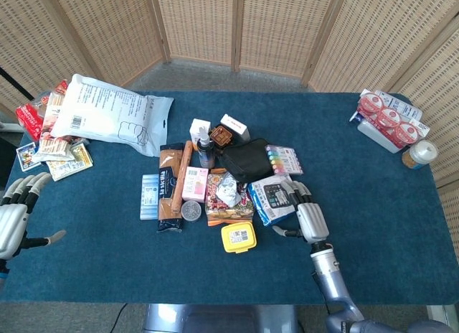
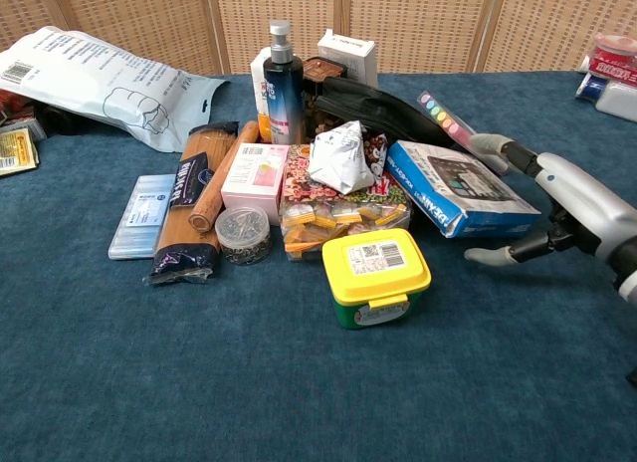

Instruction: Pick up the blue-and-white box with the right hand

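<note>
The blue-and-white box (image 1: 274, 198) (image 2: 453, 187) lies flat at the right edge of the pile in the middle of the table, its printed face up. My right hand (image 1: 306, 217) (image 2: 559, 203) is open right beside it on its right side, fingers reaching over the box's far right corner and thumb low by its near corner. It holds nothing. My left hand (image 1: 17, 217) hovers open at the table's left edge, far from the pile, seen only in the head view.
A yellow lidded tub (image 2: 375, 274) sits just left of the box. A black pouch (image 2: 378, 111) and a marker set (image 2: 460, 127) lie behind it. Pasta, a bottle and snack packs fill the pile. Yoghurt packs (image 1: 387, 119) stand far right, a white mailer bag (image 1: 107, 112) far left.
</note>
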`<action>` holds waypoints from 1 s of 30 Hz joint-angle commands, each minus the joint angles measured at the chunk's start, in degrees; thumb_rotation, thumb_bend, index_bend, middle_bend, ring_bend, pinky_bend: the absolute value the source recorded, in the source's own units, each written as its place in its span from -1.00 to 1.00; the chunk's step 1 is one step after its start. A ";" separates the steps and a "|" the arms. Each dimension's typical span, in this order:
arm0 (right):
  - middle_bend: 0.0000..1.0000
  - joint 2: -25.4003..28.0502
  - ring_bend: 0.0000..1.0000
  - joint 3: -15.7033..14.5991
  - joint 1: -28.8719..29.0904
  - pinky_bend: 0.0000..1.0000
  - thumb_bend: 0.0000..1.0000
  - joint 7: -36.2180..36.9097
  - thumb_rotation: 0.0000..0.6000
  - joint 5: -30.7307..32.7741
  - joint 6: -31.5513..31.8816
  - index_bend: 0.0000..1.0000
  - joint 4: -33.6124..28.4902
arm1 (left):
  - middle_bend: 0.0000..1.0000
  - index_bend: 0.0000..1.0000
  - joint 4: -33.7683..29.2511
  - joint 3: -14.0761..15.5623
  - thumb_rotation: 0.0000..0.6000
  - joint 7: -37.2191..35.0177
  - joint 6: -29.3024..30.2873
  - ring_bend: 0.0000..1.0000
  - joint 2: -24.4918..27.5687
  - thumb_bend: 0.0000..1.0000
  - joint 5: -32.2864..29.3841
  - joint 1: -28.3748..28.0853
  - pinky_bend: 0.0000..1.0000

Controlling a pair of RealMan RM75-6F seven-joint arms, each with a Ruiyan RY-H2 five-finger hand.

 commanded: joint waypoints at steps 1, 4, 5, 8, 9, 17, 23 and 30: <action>-1.00 -0.56 -1.00 0.05 0.35 -1.00 -1.00 0.57 1.00 0.16 -0.17 -1.00 0.72 | -1.00 -1.00 0.00 0.00 1.00 0.07 0.03 -1.00 -0.02 -0.99 -0.01 0.01 -1.00; -1.00 -1.07 -1.00 0.31 0.69 -1.00 -1.00 1.39 1.00 0.50 -0.34 -1.00 1.50 | -1.00 -1.00 -0.03 0.00 1.00 0.13 0.07 -1.00 -0.06 -0.99 0.04 0.00 -1.00; -1.00 -1.22 -1.00 0.39 0.77 -1.00 -1.00 1.63 1.00 0.61 -0.36 -1.00 1.71 | -1.00 -1.00 0.00 0.00 1.00 0.14 0.06 -1.00 -0.06 -0.99 0.03 0.00 -1.00; -1.00 -1.85 -1.00 0.87 1.14 -1.00 -1.00 2.41 1.00 1.08 -0.47 -1.00 2.16 | -1.00 -1.00 0.02 -0.02 1.00 0.13 0.00 -1.00 -0.12 -0.99 0.02 -0.06 -1.00; -1.00 -2.08 -1.00 1.03 1.26 -1.00 -1.00 2.56 1.00 1.17 -0.41 -1.00 2.31 | -1.00 -1.00 0.00 -0.01 1.00 0.10 -0.04 -1.00 -0.13 -0.99 0.03 -0.07 -1.00; -0.13 -5.82 -0.25 2.69 1.92 -0.08 -1.00 4.44 1.00 1.34 2.89 -0.62 6.56 | -1.00 -1.00 -0.16 0.07 1.00 -0.20 0.12 -1.00 0.02 -0.99 0.33 0.00 -1.00; 0.45 -8.15 0.34 3.24 2.11 0.46 -0.98 6.15 1.00 1.24 5.21 -0.04 9.56 | -1.00 -1.00 -0.27 0.21 1.00 -0.45 0.15 -1.00 0.11 -0.99 0.64 0.05 -1.00; 0.55 -6.54 0.43 3.44 0.66 0.55 -0.80 7.23 1.00 0.59 9.63 0.03 8.21 | -1.00 -1.00 -0.28 0.20 1.00 -0.79 0.19 -1.00 0.16 -0.99 0.78 0.05 -1.00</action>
